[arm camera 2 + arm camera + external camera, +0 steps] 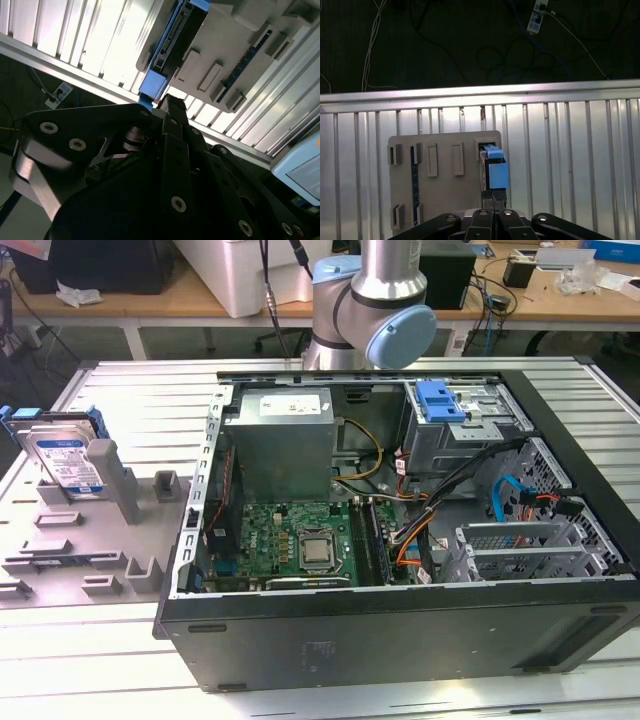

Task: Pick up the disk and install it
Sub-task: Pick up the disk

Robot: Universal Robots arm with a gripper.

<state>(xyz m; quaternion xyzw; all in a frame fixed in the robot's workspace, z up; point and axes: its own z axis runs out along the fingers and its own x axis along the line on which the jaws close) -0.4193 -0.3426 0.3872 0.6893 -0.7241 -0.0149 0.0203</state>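
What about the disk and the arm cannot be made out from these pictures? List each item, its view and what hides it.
1. The disk, lower edge: exterior view, behind the posts of the grey holder.
2. The disk's near end: first wrist view, covered by the gripper.
3. The arm: exterior view, cut off by the top edge.

Straight ahead of the pincer (493, 202), and apart from it, we find the disk (496, 174) standing on edge in a slot of the holder plate (445, 200). That plate lies on the slatted surface (570, 165). The open computer case (400, 635) lies beside the plate, on the exterior view's right.
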